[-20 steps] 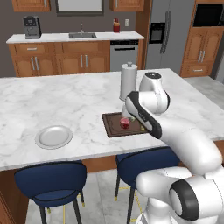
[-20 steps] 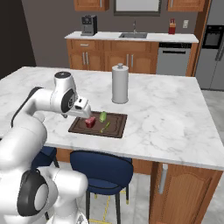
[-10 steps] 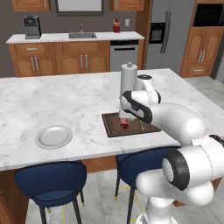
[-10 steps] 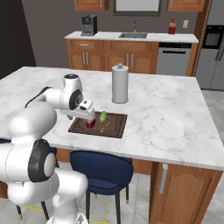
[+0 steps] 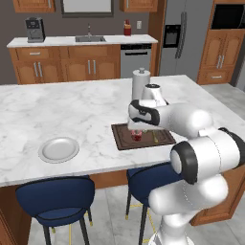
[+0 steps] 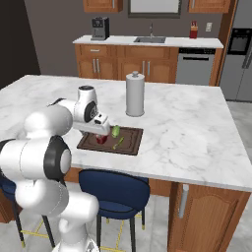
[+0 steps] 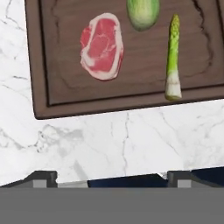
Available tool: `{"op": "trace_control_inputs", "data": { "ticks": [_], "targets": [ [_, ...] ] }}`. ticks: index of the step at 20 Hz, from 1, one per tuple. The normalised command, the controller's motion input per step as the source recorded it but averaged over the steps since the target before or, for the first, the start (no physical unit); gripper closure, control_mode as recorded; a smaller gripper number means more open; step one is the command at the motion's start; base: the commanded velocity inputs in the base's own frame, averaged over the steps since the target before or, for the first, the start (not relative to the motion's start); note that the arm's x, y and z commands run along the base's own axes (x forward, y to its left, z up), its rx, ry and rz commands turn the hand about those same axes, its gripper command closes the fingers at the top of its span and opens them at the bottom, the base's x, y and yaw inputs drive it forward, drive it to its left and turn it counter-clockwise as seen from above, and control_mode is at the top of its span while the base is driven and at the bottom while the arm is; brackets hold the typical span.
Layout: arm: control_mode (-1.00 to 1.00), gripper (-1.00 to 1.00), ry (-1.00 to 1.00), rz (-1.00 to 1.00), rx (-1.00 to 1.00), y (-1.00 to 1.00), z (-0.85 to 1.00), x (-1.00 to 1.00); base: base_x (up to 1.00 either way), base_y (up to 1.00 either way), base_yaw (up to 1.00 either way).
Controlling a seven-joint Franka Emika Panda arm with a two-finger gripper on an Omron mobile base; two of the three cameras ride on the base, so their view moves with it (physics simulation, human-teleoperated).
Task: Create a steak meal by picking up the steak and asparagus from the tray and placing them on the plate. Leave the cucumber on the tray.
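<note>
Gripper (image 6: 102,134) wide above steak (image 7: 102,45)

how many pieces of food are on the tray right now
3, all on the tray: the steak at the hand view's left, the cucumber at its top edge, and the asparagus at right. None appears hidden.

You see the tray (image 5: 143,136) from behind-left and behind-right (image 6: 111,140) at mid range, looking forward and down; your hand camera looks down on it close (image 7: 127,52).
</note>
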Motion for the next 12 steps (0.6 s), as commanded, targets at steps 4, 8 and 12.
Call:
{"op": "trace_control_inputs", "data": {
  "ticks": [4,8,12],
  "targets": [
    [-1.0,-1.0,0.01,0.0,0.0,0.0,-0.42,0.31,0.0,0.0,0.0],
    [-1.0,-1.0,0.08,0.0,0.0,0.0,-0.3,0.35,0.0,0.0,0.0],
    [-1.0,-1.0,0.08,0.0,0.0,0.01,-0.22,0.34,0.0,0.0,0.0]
  ]
}}
